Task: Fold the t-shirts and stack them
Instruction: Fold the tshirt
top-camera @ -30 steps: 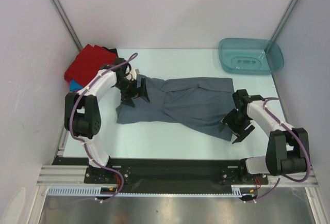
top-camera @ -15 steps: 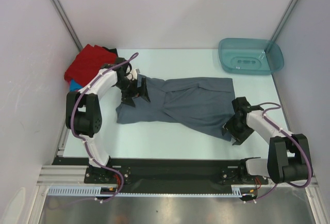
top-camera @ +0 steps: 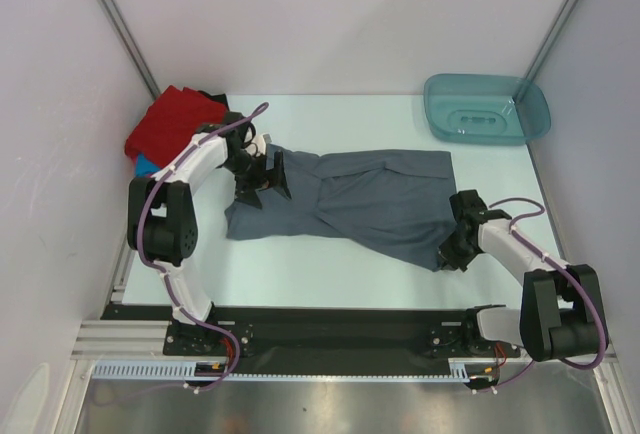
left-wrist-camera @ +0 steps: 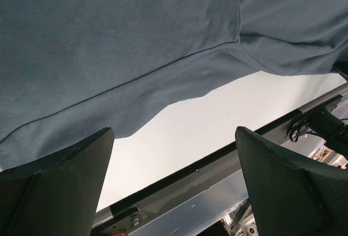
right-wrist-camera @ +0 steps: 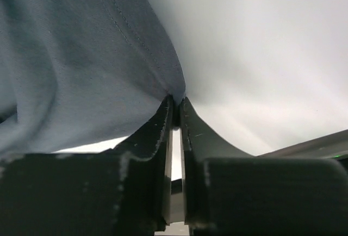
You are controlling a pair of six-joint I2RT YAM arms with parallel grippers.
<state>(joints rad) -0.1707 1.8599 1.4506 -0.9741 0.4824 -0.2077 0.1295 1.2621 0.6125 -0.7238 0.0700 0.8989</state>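
A slate grey-blue t-shirt (top-camera: 350, 204) lies spread across the middle of the table. My right gripper (top-camera: 447, 252) is at its near right corner. In the right wrist view that gripper (right-wrist-camera: 175, 102) is shut on the hem of the grey-blue t-shirt (right-wrist-camera: 76, 56), and the cloth bunches at the tips. My left gripper (top-camera: 268, 179) hovers over the shirt's left end, open. The left wrist view has the left gripper (left-wrist-camera: 174, 184) wide apart with nothing between its fingers (left-wrist-camera: 54, 187), above the shirt's edge (left-wrist-camera: 119, 56). A red t-shirt (top-camera: 170, 119) lies at the back left on bright blue (top-camera: 145, 164) and black (top-camera: 212, 100) ones.
A teal plastic tub (top-camera: 487, 109) stands at the back right corner. White walls with metal posts close in the table (top-camera: 330, 274) on three sides. A black rail (top-camera: 330, 324) runs along the near edge between the arm bases.
My right gripper has moved left onto the shirt's near right corner and closed on the hem. The left arm and the shirt's left end have not moved.
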